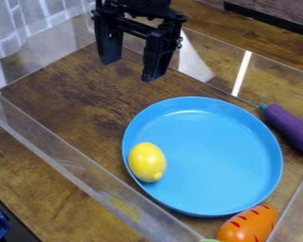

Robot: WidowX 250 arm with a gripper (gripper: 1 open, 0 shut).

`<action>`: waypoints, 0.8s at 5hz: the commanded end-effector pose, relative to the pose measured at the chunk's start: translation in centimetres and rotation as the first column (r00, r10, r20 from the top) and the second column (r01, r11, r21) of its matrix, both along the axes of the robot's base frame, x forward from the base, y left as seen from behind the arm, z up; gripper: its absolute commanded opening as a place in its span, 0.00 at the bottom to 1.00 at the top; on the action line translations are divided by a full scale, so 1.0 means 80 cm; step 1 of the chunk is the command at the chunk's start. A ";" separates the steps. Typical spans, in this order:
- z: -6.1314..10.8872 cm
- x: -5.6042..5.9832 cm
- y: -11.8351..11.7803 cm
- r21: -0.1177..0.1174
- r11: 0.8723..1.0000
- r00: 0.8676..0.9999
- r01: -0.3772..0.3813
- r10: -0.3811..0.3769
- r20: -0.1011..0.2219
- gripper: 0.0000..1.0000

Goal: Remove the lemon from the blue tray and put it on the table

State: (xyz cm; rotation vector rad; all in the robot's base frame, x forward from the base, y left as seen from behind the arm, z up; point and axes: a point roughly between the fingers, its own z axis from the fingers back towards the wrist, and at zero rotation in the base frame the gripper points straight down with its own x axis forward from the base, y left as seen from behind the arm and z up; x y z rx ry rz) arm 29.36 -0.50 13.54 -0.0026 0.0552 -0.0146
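You have the tabletop (79, 90) running dark and wood-grained between clear walls, and most of its near right part is taken by the tray (223, 142), a round blue dish with a low rim. Above the far edge hangs the gripper (133, 59), pointing straight down, its fingers (110, 47) spread wide with nothing between them, well apart from the tray. A purple eggplant (291, 128) lies just beside the tray's right rim, and a striped orange carrot (249, 227) sits by the near rim.

The lemon (147, 162) rests inside the tray at its left side, close against the rim. You should expect it to be light, hard and smooth, so likely slippery and prone to roll or squirt out under an off-centre pinch. Take it across its narrow middle, fingers straddling the short axis, and mind the rim beside it: one finger must come down between lemon and rim. Bare tabletop to the left of the tray looks a fair place to set it.
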 end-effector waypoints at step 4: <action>-0.094 -0.014 -0.046 -0.022 1.000 0.999 0.011 -0.010 0.048 1.00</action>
